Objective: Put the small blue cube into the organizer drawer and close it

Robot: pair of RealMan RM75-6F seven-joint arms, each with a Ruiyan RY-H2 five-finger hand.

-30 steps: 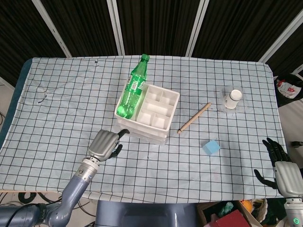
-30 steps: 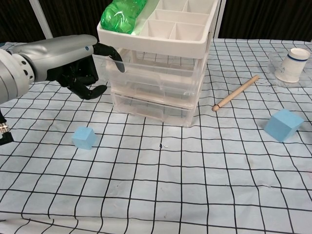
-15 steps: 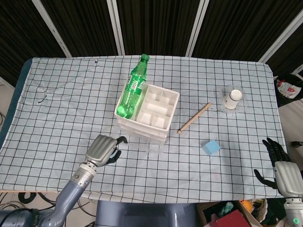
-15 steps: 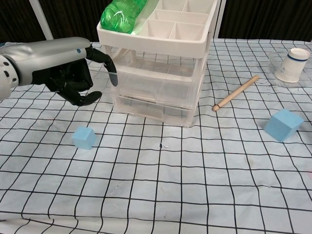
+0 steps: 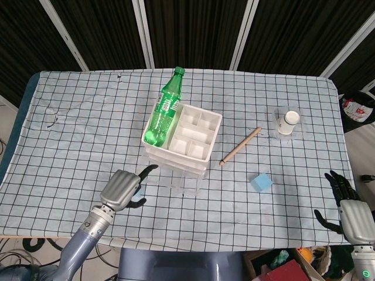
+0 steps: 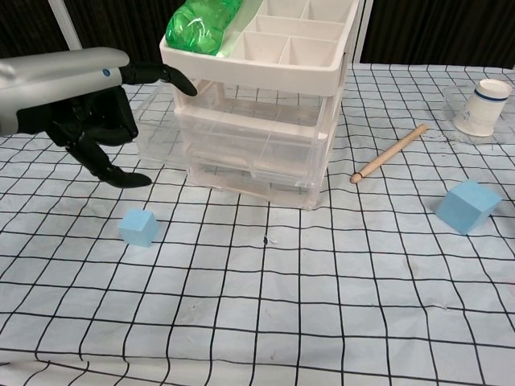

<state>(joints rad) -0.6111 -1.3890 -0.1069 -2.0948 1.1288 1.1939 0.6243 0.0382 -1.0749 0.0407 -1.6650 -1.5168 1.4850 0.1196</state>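
Small blue cube (image 6: 138, 227) (unlabelled) beside organizer (image 6: 257, 129).

Green plastic bottle (image 5: 162, 111) lying on its side, cap pointing toward the far edge of the desk (image 5: 76, 129). Wooden stick (image 5: 239, 146) flat and diagonal on the checked cloth (image 5: 82, 152). White paper cup (image 5: 288, 122) standing near the far right corner, well apart from the stick. Larger blue cube (image 5: 262, 182) on the cloth, nearer the front edge, between stick and right border.
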